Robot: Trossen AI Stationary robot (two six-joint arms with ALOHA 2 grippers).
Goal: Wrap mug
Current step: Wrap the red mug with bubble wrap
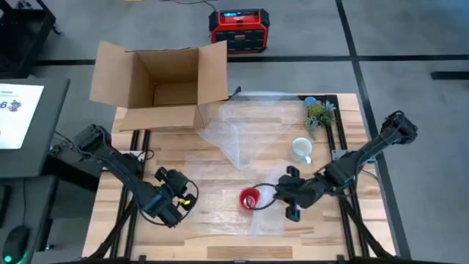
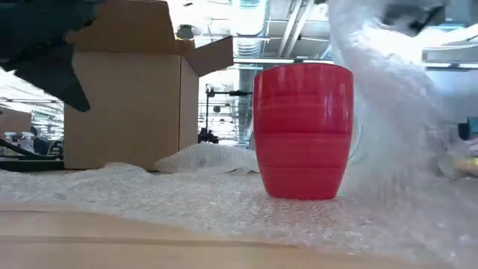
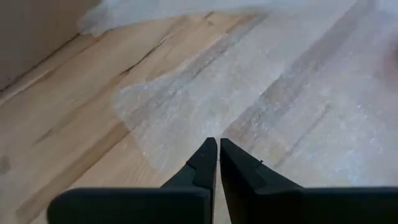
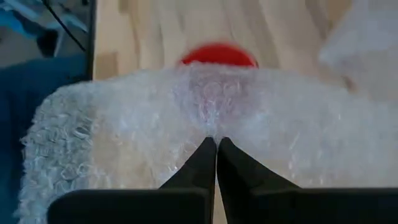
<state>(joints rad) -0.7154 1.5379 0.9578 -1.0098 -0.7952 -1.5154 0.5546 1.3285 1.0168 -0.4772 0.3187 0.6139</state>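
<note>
Red mug (image 1: 249, 198) upright on the bubble wrap (image 1: 220, 213), front-centre of the table (image 1: 220, 238). Low view: wrap runs under it and rises in a sheet just on its right side (image 2: 388, 112).

Right hand (image 1: 282, 192) just right of the mug, fingers (image 4: 208, 162) together, pinched on a fold of wrap lifted up in front of the mug; only the mug's red rim (image 4: 217, 55) shows over the fold in the right wrist view.

Left hand (image 1: 179, 199) well left of the mug, over the wrap's left end, fingers (image 3: 205, 165) closed, nothing between them.

Mid-table: white mug (image 1: 301, 149) right of centre, apart from the red one, more loose clear wrap (image 1: 242, 125) spread beside it. Small plant (image 1: 319, 114) behind the white mug, near the right edge.

Far left corner: open cardboard box (image 1: 161, 84), flaps up. On the floor past the table, a red-and-black unit (image 1: 238, 29).
</note>
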